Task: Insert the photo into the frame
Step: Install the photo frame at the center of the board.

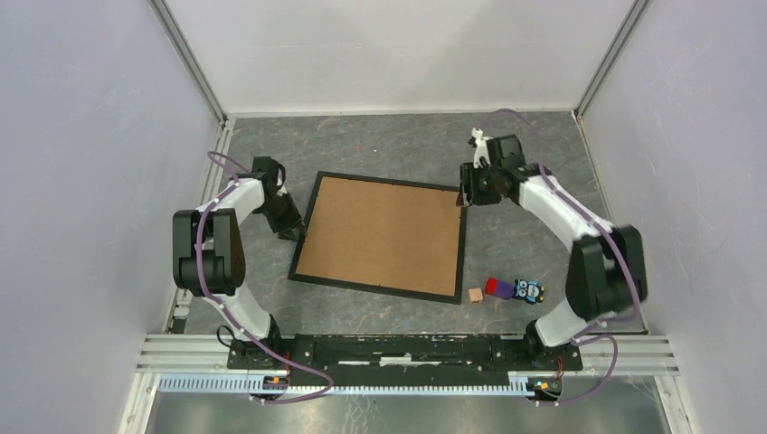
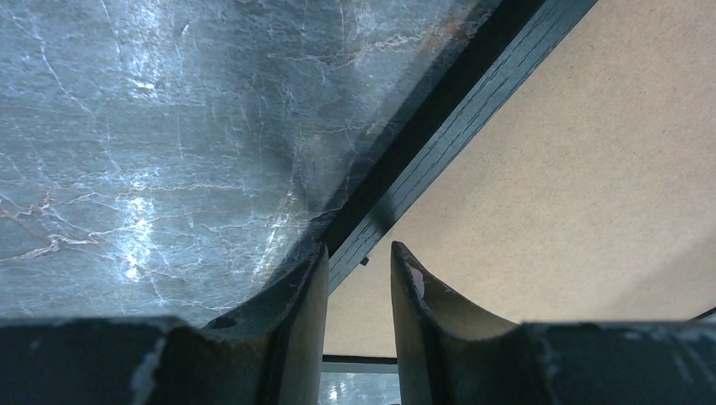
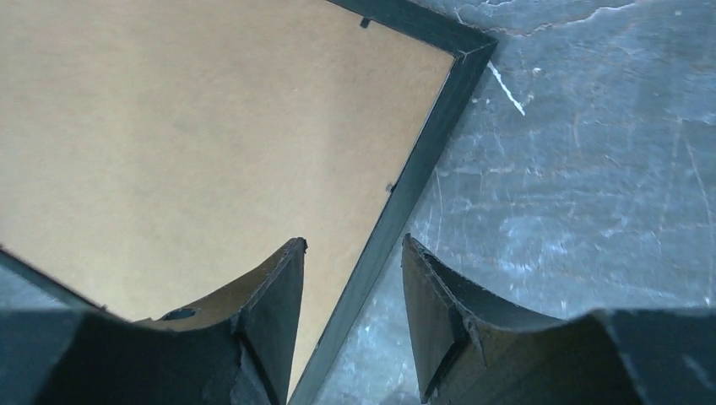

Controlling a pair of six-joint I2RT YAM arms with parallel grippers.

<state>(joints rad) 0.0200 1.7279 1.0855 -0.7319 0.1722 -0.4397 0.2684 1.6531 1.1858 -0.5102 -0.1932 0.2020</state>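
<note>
Likely light and rigid, the frame (image 1: 371, 287) is lying flat, best gripped by its rails: left gripper (image 2: 359, 249) narrowly straddling one, clamp unclear, right gripper (image 3: 355, 245) gaping above the opposite.

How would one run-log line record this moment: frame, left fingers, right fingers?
frame: flat, backing up | left fingers: astride left rail, grip unclear | right fingers: open, above right rail

R gripper (image 3: 353, 246), jaws apart, above frame (image 3: 420, 160) edge

White arms (image 1: 242, 192), black joints (image 1: 220, 255) and fingers (image 2: 291, 325), purple cables (image 1: 201, 237).
</note>
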